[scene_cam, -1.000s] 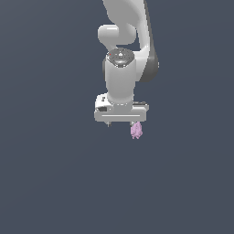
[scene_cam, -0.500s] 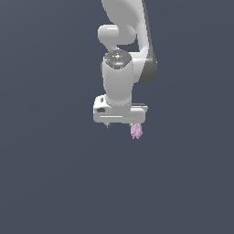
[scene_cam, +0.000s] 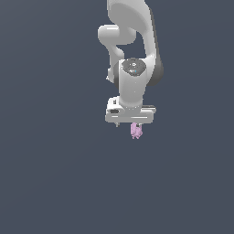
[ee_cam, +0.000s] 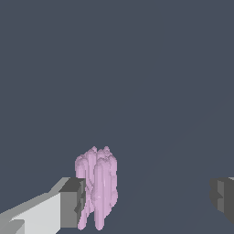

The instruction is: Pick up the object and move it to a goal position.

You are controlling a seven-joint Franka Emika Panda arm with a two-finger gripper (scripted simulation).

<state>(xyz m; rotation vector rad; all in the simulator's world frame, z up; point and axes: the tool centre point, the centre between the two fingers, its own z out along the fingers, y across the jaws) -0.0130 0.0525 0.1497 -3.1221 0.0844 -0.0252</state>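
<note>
The object (scene_cam: pixel 135 130) is a small pale pink-lilac cluster of oblong nubs, just under the white gripper (scene_cam: pixel 128 125) in the exterior view. In the wrist view the object (ee_cam: pixel 97 185) stands upright against one grey finger (ee_cam: pixel 72 203). The other finger (ee_cam: pixel 224 197) is far from it, with a wide gap between. The jaws stand wide apart, not closed on the object. Whether the object rests on the floor or hangs I cannot tell.
The white arm (scene_cam: pixel 132 36) rises from the gripper to the top of the exterior view. All around is a plain dark grey-blue surface (scene_cam: pixel 55 173) with no other objects or edges in view.
The arm and gripper have shifted toward the exterior view's right and slightly lower. The object stays at about the same spot, now nearer the middle of the gripper.
</note>
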